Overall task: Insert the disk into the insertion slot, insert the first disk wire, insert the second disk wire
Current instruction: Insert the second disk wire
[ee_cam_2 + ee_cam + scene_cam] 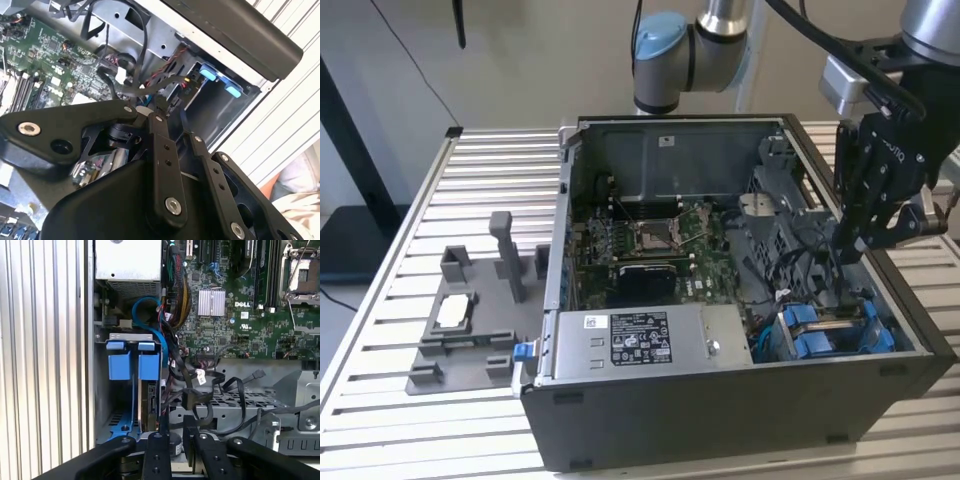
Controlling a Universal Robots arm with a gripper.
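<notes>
Bent arm (690, 45), claw (852, 250) seemingly pointing downward

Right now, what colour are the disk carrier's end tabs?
Bright blue; the tabs show best in the first wrist view.

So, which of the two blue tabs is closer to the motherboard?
The blue tab next to the black cables; the other tab stands by the case wall, farther from the motherboard.

I count one PC case (720, 410), one motherboard (705, 260), one CPU socket (652, 237), one power supply (640, 340), two blue carrier tabs (119, 366), one grey fixture (460, 365), one bench (380, 400).
</notes>
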